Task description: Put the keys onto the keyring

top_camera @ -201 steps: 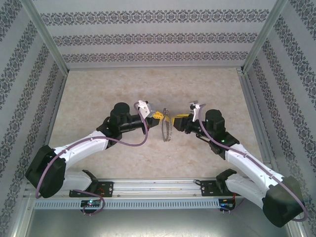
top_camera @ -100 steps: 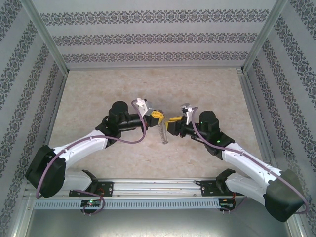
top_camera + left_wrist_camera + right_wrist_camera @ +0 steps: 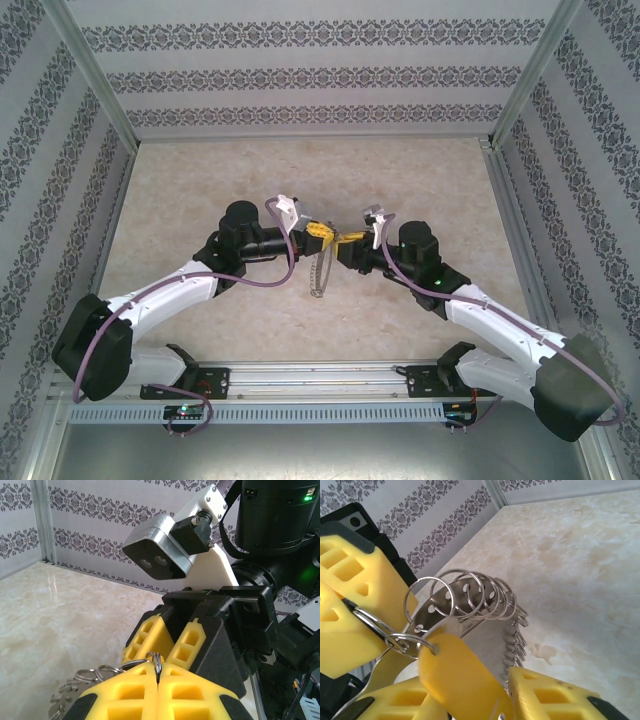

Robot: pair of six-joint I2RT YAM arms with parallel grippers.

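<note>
Bare tabletop (image 3: 200, 190) all round; mid-table, left pincer (image 3: 318, 233) and right pincer (image 3: 347, 240) tip to tip, keyring (image 3: 318, 275) between.

Bright even light, soft shadows, glare on table (image 3: 50, 610), wrist cams blurry up close

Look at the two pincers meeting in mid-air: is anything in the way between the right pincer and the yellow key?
Nothing visible is. The yellow key hangs right between the right pincer's fingers. A small loop seems to link it to the keyring, whose thin wire the left pincer clamps shut.
</note>
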